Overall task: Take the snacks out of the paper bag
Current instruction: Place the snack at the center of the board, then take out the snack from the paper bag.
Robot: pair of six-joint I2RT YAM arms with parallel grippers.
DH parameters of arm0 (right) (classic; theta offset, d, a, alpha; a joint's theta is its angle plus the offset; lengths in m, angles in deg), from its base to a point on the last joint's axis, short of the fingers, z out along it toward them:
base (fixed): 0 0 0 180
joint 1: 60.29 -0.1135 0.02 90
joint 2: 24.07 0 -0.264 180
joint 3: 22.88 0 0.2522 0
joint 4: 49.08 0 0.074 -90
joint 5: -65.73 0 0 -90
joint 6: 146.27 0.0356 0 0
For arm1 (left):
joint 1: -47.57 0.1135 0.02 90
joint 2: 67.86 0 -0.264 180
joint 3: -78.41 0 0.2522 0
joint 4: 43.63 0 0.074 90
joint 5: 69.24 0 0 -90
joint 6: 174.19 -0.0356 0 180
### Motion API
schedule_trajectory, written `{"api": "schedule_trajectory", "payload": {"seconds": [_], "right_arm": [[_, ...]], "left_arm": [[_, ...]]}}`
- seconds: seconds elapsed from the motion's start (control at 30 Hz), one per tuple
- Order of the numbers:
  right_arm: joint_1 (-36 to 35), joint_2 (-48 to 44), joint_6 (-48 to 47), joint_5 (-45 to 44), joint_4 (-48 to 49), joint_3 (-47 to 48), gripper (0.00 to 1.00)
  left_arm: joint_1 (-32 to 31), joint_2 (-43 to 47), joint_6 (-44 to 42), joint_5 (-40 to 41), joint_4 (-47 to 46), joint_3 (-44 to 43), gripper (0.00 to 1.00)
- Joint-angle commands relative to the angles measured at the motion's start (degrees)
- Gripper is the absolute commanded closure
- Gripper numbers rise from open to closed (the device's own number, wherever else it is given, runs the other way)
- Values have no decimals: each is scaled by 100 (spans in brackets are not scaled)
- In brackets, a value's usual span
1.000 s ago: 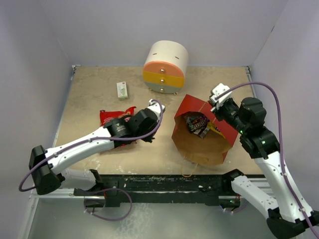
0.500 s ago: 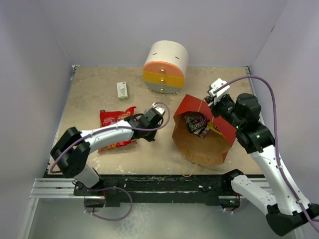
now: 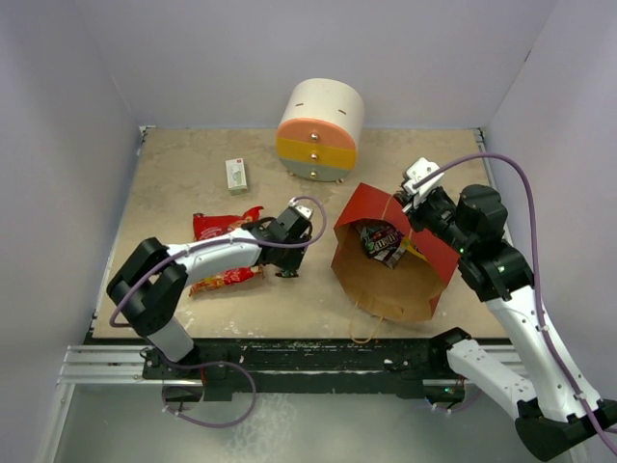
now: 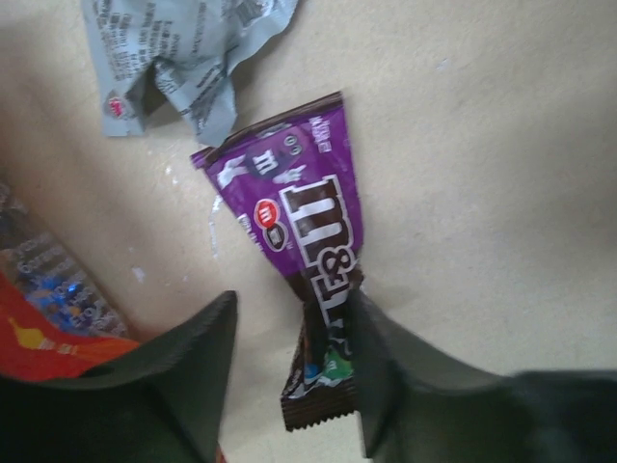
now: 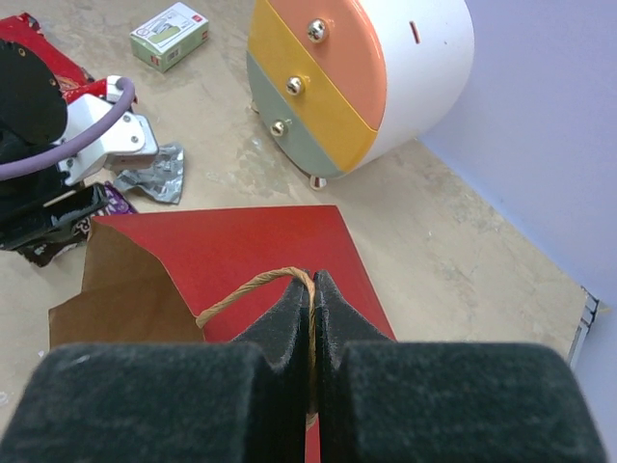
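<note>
My left gripper (image 4: 292,307) is open, low over the table. A dark brown and purple candy wrapper (image 4: 308,222) lies flat between its fingers, against the right finger (image 4: 386,376). A crumpled silver wrapper (image 4: 183,58) lies just beyond it. The red chip bag (image 3: 224,227) lies on the table under my left arm, left of the left gripper (image 3: 287,249). The paper bag (image 3: 371,204) stands open, with more snacks (image 3: 379,241) inside. Above its far rim, my right gripper (image 5: 311,285) is shut on a twisted paper handle (image 5: 255,286).
A round white, orange and yellow drawer unit (image 3: 320,118) stands at the back, behind the bag. A small white-green box (image 3: 235,175) lies to its left. The bag's other loop handle (image 3: 364,333) hangs toward the table's front edge.
My left gripper has opened and let go of the dark candy wrapper, which now lies on the table. The left arm moved down. My right gripper keeps hold of the handle.
</note>
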Motion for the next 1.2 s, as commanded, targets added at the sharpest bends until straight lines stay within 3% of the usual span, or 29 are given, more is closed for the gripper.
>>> {"api": "schedule_trajectory", "payload": {"seconds": [0.0,0.2,0.37,0.53,0.7,0.9,1.17], "right_arm": [[-6,4,-42,146,169,88,100],[-6,171,-3,227,246,182,100],[-6,291,23,282,323,276,100],[-6,321,65,337,339,342,100],[-6,307,162,353,469,402,100],[-6,381,226,471,474,545,100],[-6,357,170,491,189,715,100]], "left_arm": [[20,819,131,47,291,151,28],[7,2328,504,-674,122,349,23],[-468,2825,1041,-845,-405,405,30],[-1860,2331,786,158,-740,-88,31],[-2703,1813,-370,683,-1369,-280,33],[-3059,724,-1510,637,-1900,-645,42],[-3029,-498,-2397,762,-2731,-1081,50]]}}
